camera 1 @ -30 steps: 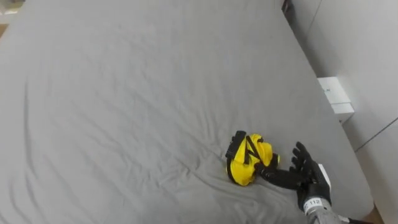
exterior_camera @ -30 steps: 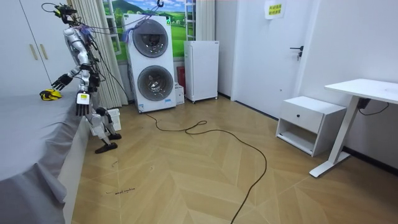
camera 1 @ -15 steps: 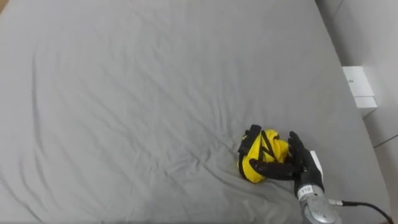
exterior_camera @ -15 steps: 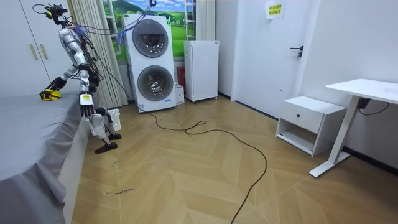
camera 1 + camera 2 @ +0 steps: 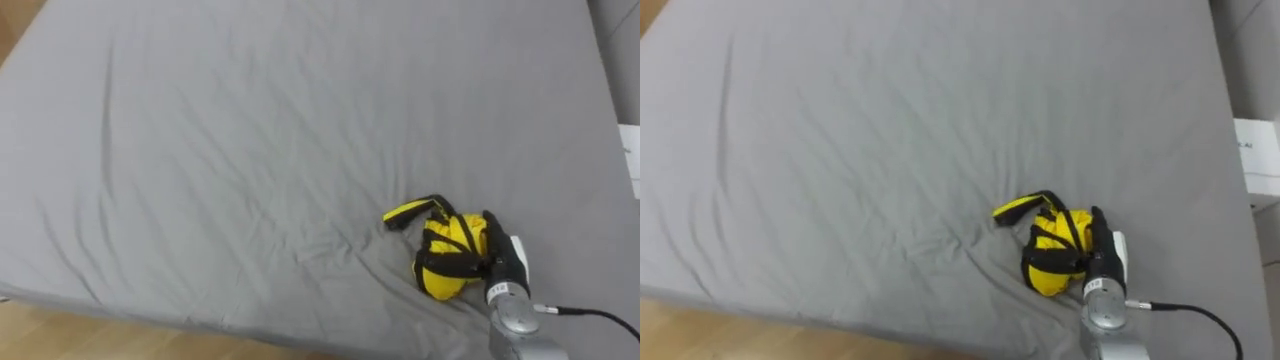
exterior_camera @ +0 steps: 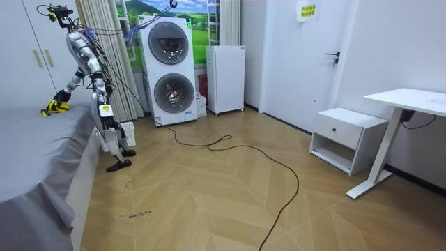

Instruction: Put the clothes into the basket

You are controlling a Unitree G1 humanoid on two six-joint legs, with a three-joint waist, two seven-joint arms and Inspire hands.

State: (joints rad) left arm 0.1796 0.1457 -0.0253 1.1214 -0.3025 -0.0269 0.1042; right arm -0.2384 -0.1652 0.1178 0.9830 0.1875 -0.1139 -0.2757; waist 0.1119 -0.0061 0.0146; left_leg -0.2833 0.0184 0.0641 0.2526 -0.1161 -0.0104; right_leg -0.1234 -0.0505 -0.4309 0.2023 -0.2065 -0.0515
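Yellow garment is sitting on the grey bed sheet, down at about 4 o'clock in my eye view, near the sheet's right edge. Since half a second ago it is changing shape: it was a tight ball, and now a yellow strap with black edging is trailing out of it toward 10 o'clock, lying flat on the sheet. The main bundle is bunching up tighter against my palm.

My right hand is at the bundle's 3 o'clock, touching it. Half a second ago the fingers were lying spread over the cloth. Now they are curling round it, dark bands crossing the yellow, so I am gripping the garment while it rests on the sheet.

The whole view is shifting too, so that's the camera's own move: a strip of wood floor is now showing at 7 o'clock below the bed edge.

Garment look: bright yellow, crumpled, black straps or trim criss-crossing it; I can't tell what kind of clothing it is.

Room view: I am standing at the bed's side, leaning over it, with the garment at the end of my outstretched right arm. My left hand is hanging by the bed edge. The stacked washing machines are standing behind me, at 3 o'clock from my body.
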